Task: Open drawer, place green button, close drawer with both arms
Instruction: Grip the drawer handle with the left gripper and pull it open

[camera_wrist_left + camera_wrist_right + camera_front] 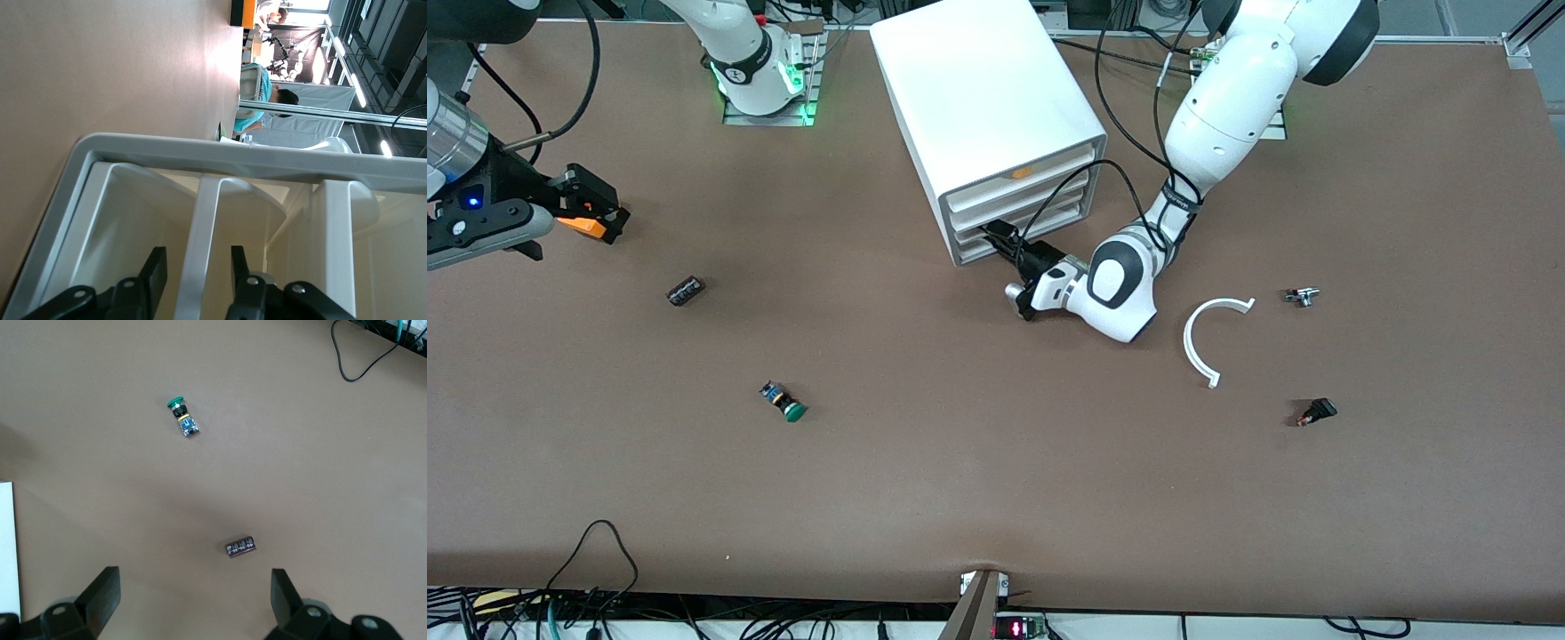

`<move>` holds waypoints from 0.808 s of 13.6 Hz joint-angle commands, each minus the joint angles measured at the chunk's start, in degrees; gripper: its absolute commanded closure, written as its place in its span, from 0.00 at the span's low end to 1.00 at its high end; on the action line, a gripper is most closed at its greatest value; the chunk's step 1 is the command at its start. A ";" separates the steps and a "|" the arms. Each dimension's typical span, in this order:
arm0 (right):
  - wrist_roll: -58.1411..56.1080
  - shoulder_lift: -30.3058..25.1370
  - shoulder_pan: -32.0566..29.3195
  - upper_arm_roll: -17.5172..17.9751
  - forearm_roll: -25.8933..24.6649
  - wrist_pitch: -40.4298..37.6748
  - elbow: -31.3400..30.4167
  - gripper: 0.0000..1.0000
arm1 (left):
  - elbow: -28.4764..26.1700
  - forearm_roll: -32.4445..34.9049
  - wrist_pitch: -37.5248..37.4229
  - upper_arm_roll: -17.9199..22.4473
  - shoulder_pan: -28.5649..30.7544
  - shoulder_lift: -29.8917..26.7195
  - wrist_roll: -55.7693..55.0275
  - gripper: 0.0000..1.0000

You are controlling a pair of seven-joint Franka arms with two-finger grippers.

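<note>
The white cabinet [987, 107] stands at the middle of the table near the robot bases. Its lowest drawer [996, 247] looks shut. My left gripper [1000, 238] is right at the front of the drawer just above that one. In the left wrist view it [197, 273] is open, its fingers [155, 267] astride a white bar [203, 220] of the drawer fronts, apart from it. The green-capped button [783, 402] lies on its side on the table, nearer the front camera and toward the right arm's end; it also shows in the right wrist view [181, 415]. My right gripper [600, 213] is open and empty [193, 593], above the table at the right arm's end.
A small black cylinder [686, 291] lies between my right gripper and the button. A white curved strip [1199, 342], a small metal part [1302, 296] and a black switch with a red tip [1317, 412] lie toward the left arm's end. Something orange [1021, 172] shows in the top drawer.
</note>
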 commanded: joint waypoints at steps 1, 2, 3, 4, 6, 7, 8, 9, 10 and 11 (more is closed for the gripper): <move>0.71 -0.12 0.25 0.06 -0.44 -0.15 0.70 0.00 | -0.99 -1.67 -0.32 0.17 -0.18 -0.36 1.43 0.88; 0.71 -0.12 0.25 0.06 -0.44 -0.15 0.70 0.00 | -0.90 -1.67 -0.32 0.17 -0.09 -0.36 1.34 0.93; 0.71 -0.12 0.25 0.06 -0.52 -0.15 0.70 0.00 | -0.90 -1.67 -0.32 0.17 0.26 -0.36 0.73 0.96; 0.71 -0.12 0.25 0.06 -0.44 -0.15 0.70 0.00 | -0.73 -1.67 -0.32 0.17 0.43 -0.36 0.12 0.97; 0.71 -0.03 0.16 0.06 -0.44 -0.15 0.70 0.00 | -0.11 -1.49 -0.32 0.35 0.52 -0.27 -1.99 0.99; 0.71 -0.03 0.16 0.06 -0.44 -0.15 0.70 0.00 | 0.24 -1.41 -0.32 0.61 0.52 -0.18 -2.87 1.00; 0.71 -0.03 0.16 0.06 -0.52 -0.15 0.70 0.00 | 0.76 -1.32 -0.32 0.87 0.70 0.08 -3.31 1.00; 0.71 -0.03 0.16 0.06 -0.52 -0.15 0.70 0.00 | 1.73 -1.06 -0.32 1.14 1.13 0.43 -3.41 1.00; 0.71 -0.03 0.16 0.06 -0.52 -0.15 0.70 0.00 | 2.61 -0.79 -0.32 1.14 1.83 1.13 -3.75 1.00; 0.71 -0.03 0.16 -0.02 -0.52 -0.15 0.70 0.00 | 3.40 -0.44 -0.32 1.23 2.28 1.66 -3.93 1.00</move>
